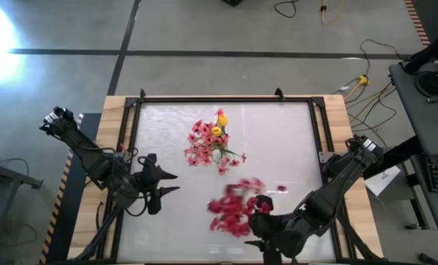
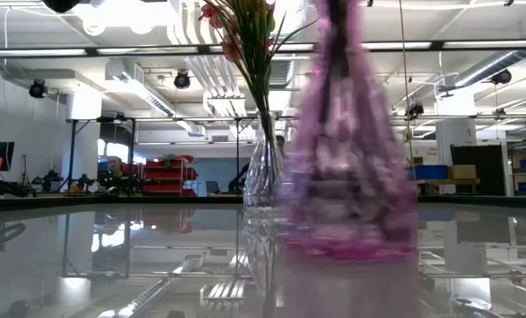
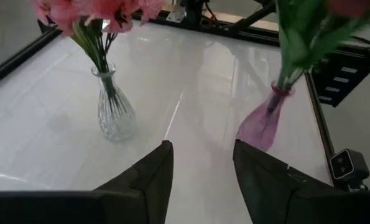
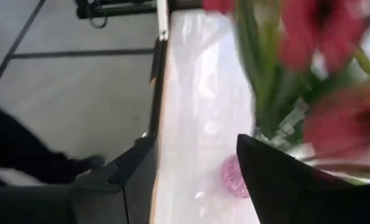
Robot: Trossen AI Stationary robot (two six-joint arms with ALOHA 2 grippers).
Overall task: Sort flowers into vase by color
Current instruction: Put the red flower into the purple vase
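Observation:
A clear glass vase [image 1: 217, 156] [image 3: 113, 113] [image 2: 263, 177] stands upright near the table's middle, holding pink blossom sprays [image 1: 199, 143] and yellow tulips [image 1: 219, 124]. A pink-purple vase [image 3: 263, 124] [image 2: 351, 168] [image 4: 233, 177] stands nearer the near edge, with green stems and red blossoms [image 1: 233, 206]. My left gripper [image 1: 171, 183] [image 3: 200, 174] is open, left of both vases and pointing toward them. My right gripper [image 1: 254, 221] [image 4: 197, 180] is open, close beside the red flowers on their near right side, with the purple vase showing beyond its fingers. My right gripper has nothing between its open fingers. One finger [image 4: 278, 180] stands right in front of the red flowers' stems [image 4: 268, 106], and I cannot tell whether it touches them.
A black frame [image 1: 219, 99] borders the white table top, with wooden strips [image 1: 112, 147] outside it. Bare table surface lies left of the clear vase [image 1: 160, 140] and right of it [image 1: 285, 140]. Cables lie on the floor [image 1: 362, 77] beyond the far right corner.

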